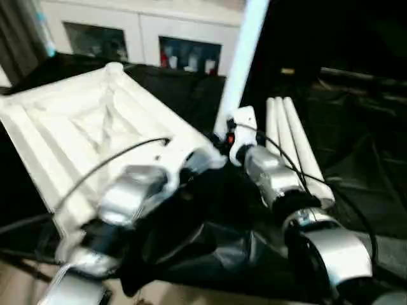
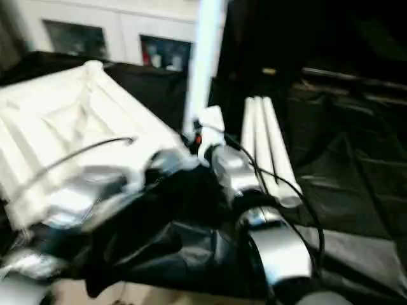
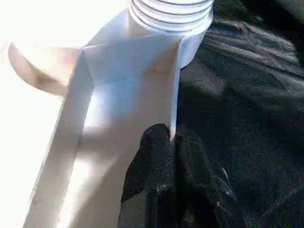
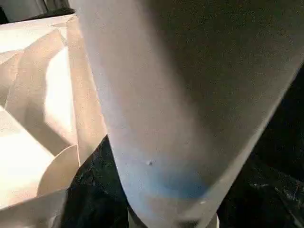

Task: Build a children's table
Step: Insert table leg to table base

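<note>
Over on the left, the table top lay upside down on the black cloth, ribbed underside facing up, its rim raised all round. The left gripper sat at the top's near right corner, and there it was, black fingers pinched tight on the thin rim wall, one finger inside the rim and one outside on the cloth side. Just past those fingertips, the threaded base of a leg stood in the corner socket.

That upright leg rose tall from the corner, right between the two silver forearms. The right gripper came in beside it at its lower end; from the right wrist the leg loomed huge and close, with the top's rim just alongside. The jaws stood about half open, but whether they actually had hold of the leg, I could not tell.

Further right, three spare legs lay side by side on the cloth, touching one another, near the right forearm. At the back stood a white glass-door cabinet.
</note>
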Robot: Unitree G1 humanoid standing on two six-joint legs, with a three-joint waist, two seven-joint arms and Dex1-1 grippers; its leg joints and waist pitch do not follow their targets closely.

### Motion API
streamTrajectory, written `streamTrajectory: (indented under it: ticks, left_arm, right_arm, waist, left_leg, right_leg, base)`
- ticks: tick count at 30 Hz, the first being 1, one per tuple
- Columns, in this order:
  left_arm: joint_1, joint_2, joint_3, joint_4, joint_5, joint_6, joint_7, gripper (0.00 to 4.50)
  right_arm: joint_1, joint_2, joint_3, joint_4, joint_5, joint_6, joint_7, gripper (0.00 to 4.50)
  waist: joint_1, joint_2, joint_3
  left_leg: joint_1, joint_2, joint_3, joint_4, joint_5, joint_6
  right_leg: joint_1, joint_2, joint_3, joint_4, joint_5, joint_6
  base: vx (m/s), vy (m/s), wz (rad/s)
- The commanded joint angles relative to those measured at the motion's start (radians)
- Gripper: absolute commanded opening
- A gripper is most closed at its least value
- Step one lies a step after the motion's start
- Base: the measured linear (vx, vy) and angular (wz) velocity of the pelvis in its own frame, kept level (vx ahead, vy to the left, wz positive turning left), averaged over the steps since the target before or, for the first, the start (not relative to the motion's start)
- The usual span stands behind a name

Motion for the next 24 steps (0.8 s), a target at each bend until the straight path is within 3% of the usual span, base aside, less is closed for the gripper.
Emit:
streamTrajectory:
  ticks: [1,5,14,15,23,24]
  left_arm:
    - [-0.044,-0.041,0.011,0.030,0.004,-0.030,0.073,0.00]
    - [-0.049,-0.040,0.016,0.050,0.012,-0.033,0.074,0.00]
    - [-0.061,-0.030,0.018,0.073,0.018,-0.059,0.066,0.00]
    - [-0.061,-0.028,0.017,0.074,0.018,-0.062,0.059,0.00]
    - [-0.055,-0.015,0.016,0.054,0.010,-0.081,0.031,0.00]
    - [-0.054,-0.011,0.015,0.050,0.010,-0.082,0.028,0.00]
  right_arm:
    - [0.073,0.120,0.038,0.153,-0.003,0.136,0.048,1.89]
    - [0.069,0.129,0.030,0.160,-0.006,0.136,0.055,1.89]
    - [0.057,0.143,0.011,0.166,-0.004,0.130,0.073,1.89]
    - [0.052,0.145,0.003,0.165,0.001,0.129,0.084,2.45]
    - [0.031,0.147,-0.016,0.157,0.008,0.097,0.132,3.10]
    - [0.028,0.146,-0.018,0.155,0.009,0.091,0.140,3.27]
  waist:
    - [-0.002,0.012,-0.034]
    - [-0.001,0.014,-0.035]
    - [-0.002,0.019,-0.035]
    - [-0.002,0.019,-0.037]
    - [-0.023,0.018,-0.041]
    - [-0.022,0.019,-0.043]
  left_leg:
    - [0.004,0.040,-0.016,-0.082,-0.298,-0.010]
    - [0.003,0.040,-0.016,-0.083,-0.286,-0.004]
    - [0.006,0.042,-0.019,-0.088,-0.349,-0.018]
    - [0.005,0.042,-0.020,-0.089,-0.347,-0.018]
    - [-0.016,0.041,-0.027,-0.092,-0.310,-0.013]
    - [-0.014,0.041,-0.026,-0.090,-0.293,-0.007]
  right_leg:
    - [0.008,-0.065,0.046,-0.094,-0.299,-0.133]
    - [0.008,-0.064,0.045,-0.095,-0.301,-0.126]
    - [0.002,-0.066,0.045,-0.104,-0.369,-0.113]
    - [0.003,-0.066,0.045,-0.103,-0.370,-0.112]
    - [0.017,-0.070,0.040,-0.098,-0.345,-0.119]
    - [0.017,-0.069,0.040,-0.097,-0.324,-0.127]
  base:
    - [0.000,0.000,0.00]
    - [0.000,0.000,0.00]
    - [0.000,0.000,0.00]
    - [0.000,0.000,0.00]
    - [0.000,0.000,0.00]
    - [0.000,0.000,0.00]
